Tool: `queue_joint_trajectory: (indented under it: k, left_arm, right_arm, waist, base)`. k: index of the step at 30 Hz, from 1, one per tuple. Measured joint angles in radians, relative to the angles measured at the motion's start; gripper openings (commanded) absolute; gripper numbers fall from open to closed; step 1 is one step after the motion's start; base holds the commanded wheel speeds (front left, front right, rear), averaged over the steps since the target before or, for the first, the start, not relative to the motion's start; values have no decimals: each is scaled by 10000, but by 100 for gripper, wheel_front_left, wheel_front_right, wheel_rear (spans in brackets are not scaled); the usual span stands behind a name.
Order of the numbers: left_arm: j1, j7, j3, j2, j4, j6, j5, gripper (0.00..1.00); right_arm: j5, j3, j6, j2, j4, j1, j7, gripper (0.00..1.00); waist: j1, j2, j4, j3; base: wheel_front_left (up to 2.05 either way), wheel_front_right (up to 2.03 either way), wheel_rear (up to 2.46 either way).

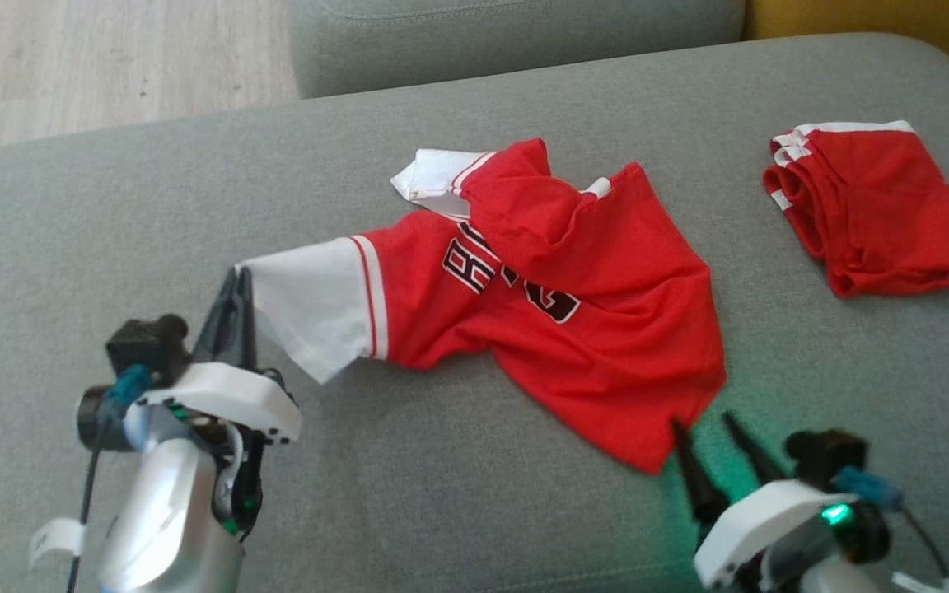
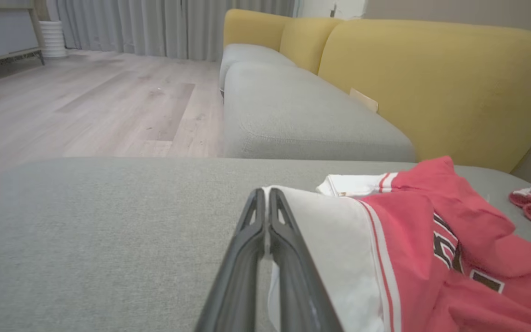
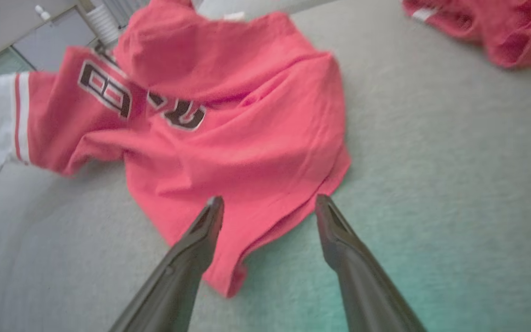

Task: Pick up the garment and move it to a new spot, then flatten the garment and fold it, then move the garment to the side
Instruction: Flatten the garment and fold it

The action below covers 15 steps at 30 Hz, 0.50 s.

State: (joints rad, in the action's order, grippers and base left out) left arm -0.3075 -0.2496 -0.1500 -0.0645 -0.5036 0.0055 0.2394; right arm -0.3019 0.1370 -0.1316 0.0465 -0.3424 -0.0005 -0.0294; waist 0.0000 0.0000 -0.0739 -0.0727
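Note:
The garment (image 1: 573, 305) is a red jersey with white sleeves and dark lettering, lying crumpled on the grey sofa cushion (image 1: 458, 494). My left gripper (image 1: 237, 276) is shut on the outer edge of the white sleeve (image 1: 314, 309); in the left wrist view the fingertips (image 2: 265, 193) press together with the white sleeve (image 2: 334, 230) caught between them. My right gripper (image 1: 701, 424) stands open at the jersey's near hem corner. In the right wrist view the right gripper (image 3: 269, 202) has its fingers straddling the red hem (image 3: 247, 184), one finger over the cloth and one at its edge.
Folded red shorts with white trim (image 1: 870, 206) lie on the cushion at the far right. Another grey seat cushion (image 1: 507, 33) and a yellow backrest (image 2: 431, 87) sit beyond. Wooden floor (image 1: 112, 58) lies past the cushion's left edge.

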Motion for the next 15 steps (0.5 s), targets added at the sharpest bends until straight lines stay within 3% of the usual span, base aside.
queue_joint_trajectory:
  k: [15]
  left_arm:
    - [527,0,336,102,894,-67,-232,0]
  right_arm:
    - [-1302,566,0,-10,-635,266,-1252,100]
  waist:
    - [0,0,300,83]
  base:
    - [0,0,0]
